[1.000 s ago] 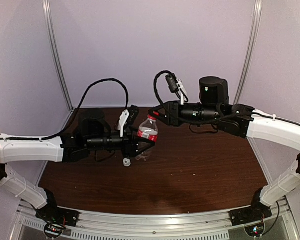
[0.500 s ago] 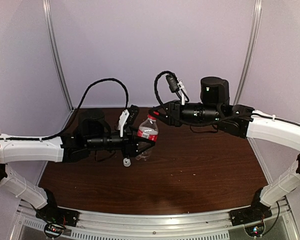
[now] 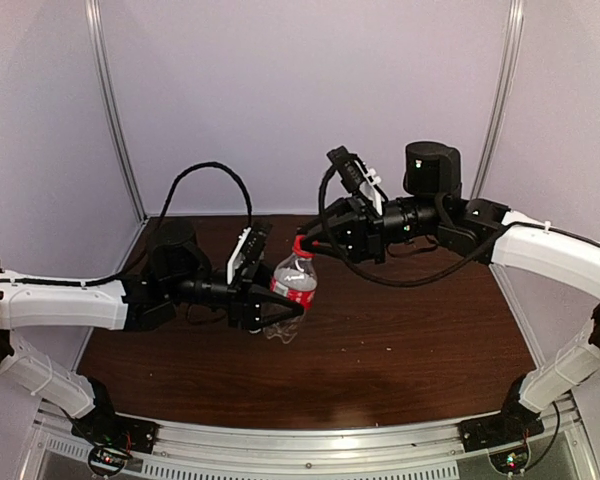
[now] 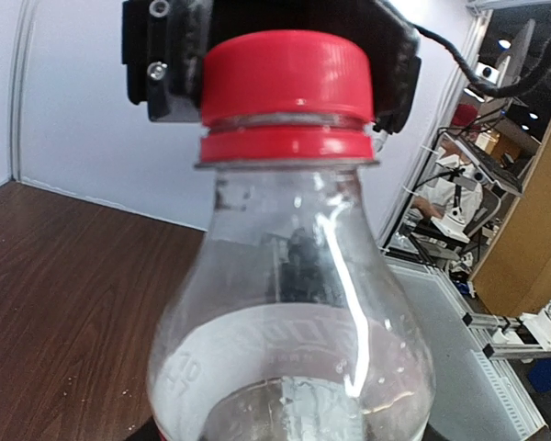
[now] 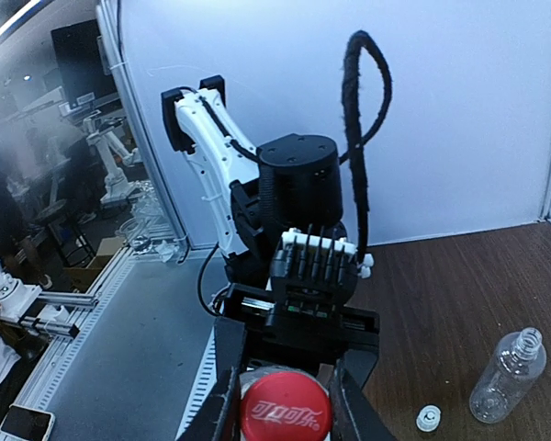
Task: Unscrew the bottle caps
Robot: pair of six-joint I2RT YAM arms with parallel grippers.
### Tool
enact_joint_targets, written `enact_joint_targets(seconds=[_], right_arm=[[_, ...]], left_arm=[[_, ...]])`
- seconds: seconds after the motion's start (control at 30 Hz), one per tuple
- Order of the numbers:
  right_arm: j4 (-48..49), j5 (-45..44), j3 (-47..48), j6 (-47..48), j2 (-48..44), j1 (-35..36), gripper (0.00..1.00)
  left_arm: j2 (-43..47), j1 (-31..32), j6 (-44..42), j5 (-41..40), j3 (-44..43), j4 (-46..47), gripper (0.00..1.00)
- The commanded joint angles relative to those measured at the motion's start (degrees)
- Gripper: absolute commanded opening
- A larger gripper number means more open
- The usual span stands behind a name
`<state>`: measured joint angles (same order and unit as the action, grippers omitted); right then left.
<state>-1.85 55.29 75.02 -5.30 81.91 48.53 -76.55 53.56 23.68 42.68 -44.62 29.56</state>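
The red-labelled bottle (image 3: 293,283) hangs tilted above the table, and my left gripper (image 3: 278,300) is shut around its lower body. In the left wrist view the clear bottle (image 4: 289,322) fills the frame and hides my own fingers. Its red cap (image 3: 300,243) (image 4: 285,78) (image 5: 285,415) sits on the neck, clamped between the fingers (image 5: 222,395) of my right gripper (image 3: 304,242) (image 5: 285,404), which is shut on it. The plain bottle (image 5: 507,377) has an open neck and rests on the table, with the white cap (image 5: 429,418) beside it.
The brown table (image 3: 410,340) is walled by pale panels at the back and sides. My left arm's wrist and black cable (image 5: 363,119) face the right wrist camera. A metal rail (image 3: 310,440) runs along the near edge.
The left gripper has brought the red-labelled bottle nearer the front and tilted it. The right wrist has followed and turned, staying on the red cap.
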Motion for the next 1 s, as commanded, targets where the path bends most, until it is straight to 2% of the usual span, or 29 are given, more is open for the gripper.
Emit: enact_joint_targets(seconds=[0.0, 0.2, 0.3, 0.4, 0.53, 0.6, 0.77, 0.97], right_arm=[[-1.0, 6.9, 0.7, 5.8, 2.2, -0.9, 0.15], [0.5, 4.7, 0.4, 2.5, 2.0, -1.1, 0.18], [1.1, 2.9, 0.3, 0.5, 1.6, -1.1, 0.24], [1.7, 0.1, -0.5, -1.1, 0.5, -1.1, 0.39], [0.9, -4.2, -0.7, -2.9, -1.1, -1.0, 0.68], [0.9, -5.7, -1.3, -3.4, -2.1, -1.0, 0.77], [1.0, -9.0, -2.5, -5.9, -5.4, -0.9, 0.80], [-0.2, -18.5, -2.0, -12.9, -7.6, -0.9, 0.80]], left_arm=[[2.2, 1.3, 1.1, 9.2, 0.1, 8.6, 0.42], [1.7, 1.3, 0.3, 7.4, -0.3, 7.3, 0.42], [1.7, 1.3, -0.3, 6.0, -0.4, 6.3, 0.42], [1.4, 1.3, -1.1, 4.3, -0.5, 5.5, 0.42], [1.6, 1.2, -2.0, 1.3, -0.5, 3.9, 0.42], [1.3, 1.3, -2.8, -0.6, -0.5, 3.3, 0.42], [1.4, 1.2, -3.2, -5.1, -0.7, 1.2, 0.43], [1.7, 1.2, -4.0, -13.3, -2.6, -3.8, 0.43]])
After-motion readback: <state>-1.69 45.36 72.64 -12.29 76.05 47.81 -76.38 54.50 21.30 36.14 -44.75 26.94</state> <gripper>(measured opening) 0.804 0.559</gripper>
